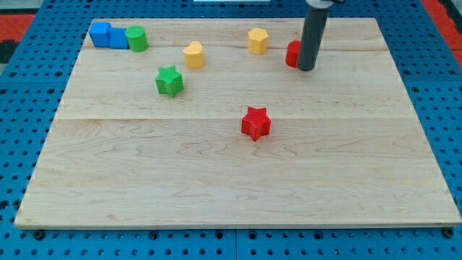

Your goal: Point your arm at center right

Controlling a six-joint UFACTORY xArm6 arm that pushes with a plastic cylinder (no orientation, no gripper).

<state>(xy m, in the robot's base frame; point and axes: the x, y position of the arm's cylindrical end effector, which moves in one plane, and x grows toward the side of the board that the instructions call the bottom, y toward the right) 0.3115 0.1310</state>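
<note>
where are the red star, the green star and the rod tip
red star [255,122]: camera view, middle of its top face
green star [170,79]: camera view, middle of its top face
my tip [306,68]: camera view, rod's very end

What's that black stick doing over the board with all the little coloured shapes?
That rod is my arm's end. My tip rests on the wooden board near the view's top right, right beside a red block that the rod partly hides. A red star sits mid-board. Two yellow blocks, a green star, a green cylinder and two blue blocks lie further left.
</note>
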